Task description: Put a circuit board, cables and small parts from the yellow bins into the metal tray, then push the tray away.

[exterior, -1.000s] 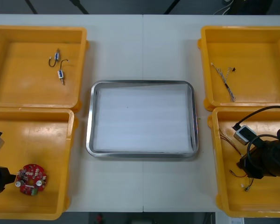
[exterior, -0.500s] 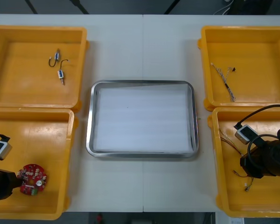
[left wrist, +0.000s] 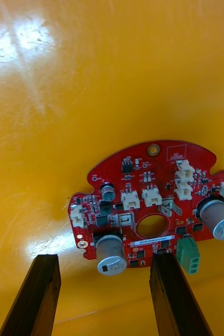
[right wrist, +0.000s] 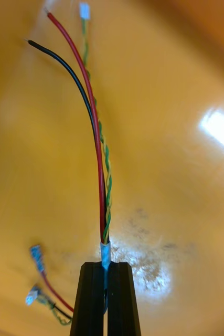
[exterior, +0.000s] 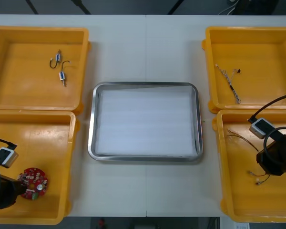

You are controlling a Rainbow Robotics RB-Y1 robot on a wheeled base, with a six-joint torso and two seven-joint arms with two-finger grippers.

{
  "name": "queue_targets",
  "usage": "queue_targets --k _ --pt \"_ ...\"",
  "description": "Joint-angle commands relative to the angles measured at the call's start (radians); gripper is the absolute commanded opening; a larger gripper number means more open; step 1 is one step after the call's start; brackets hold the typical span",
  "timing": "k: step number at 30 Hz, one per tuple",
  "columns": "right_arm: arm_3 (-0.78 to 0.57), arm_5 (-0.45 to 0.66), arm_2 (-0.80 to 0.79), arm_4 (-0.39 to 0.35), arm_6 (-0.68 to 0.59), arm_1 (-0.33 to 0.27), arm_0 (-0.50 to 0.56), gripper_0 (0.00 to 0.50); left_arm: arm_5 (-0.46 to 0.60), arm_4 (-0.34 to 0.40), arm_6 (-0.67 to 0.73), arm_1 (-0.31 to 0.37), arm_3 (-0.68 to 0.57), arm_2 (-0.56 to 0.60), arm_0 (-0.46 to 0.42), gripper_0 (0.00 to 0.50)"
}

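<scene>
**Front view: both tools down in the near bins, tray unfilled**

Left of the shiny rectangular metal tray (exterior: 91, 125), in the nearer yellow plastic bin (exterior: 70, 157), the left tool (left wrist: 102, 261) stands open. Its black fingers (left wrist: 38, 294) straddle the near edge of the round red circuit board (left wrist: 148, 202). Right of the tray, in the nearer yellow bin (exterior: 219, 143) there, the right tool (right wrist: 106, 266) is clamped on a bundle of red, black and twisted green-yellow cables (right wrist: 98, 157). Picking looks to be the step in hand: next the left must close on the board, and the right must lift and carry to the tray.
</scene>
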Motion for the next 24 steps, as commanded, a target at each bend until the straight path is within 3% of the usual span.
queue_targets --k 1,9,14,24 --pt "-0.045 0.053 -0.116 -0.097 0.022 0.010 -0.008 0.000 -0.017 -0.030 -0.109 -0.013 -0.019 -0.027 0.027 0.500" --pt "-0.056 0.170 -0.249 -0.247 0.024 0.010 -0.019 0.000 -0.028 -0.065 -0.109 -0.014 -0.015 -0.040 0.025 0.500" --pt "-0.056 0.288 -0.321 -0.333 0.024 0.010 -0.068 0.000 -0.067 -0.123 -0.097 -0.013 0.002 -0.083 0.013 0.500" --pt "-0.055 0.426 -0.366 -0.373 0.016 0.007 -0.165 0.000 -0.070 -0.145 -0.088 -0.013 0.018 -0.090 0.009 0.500"
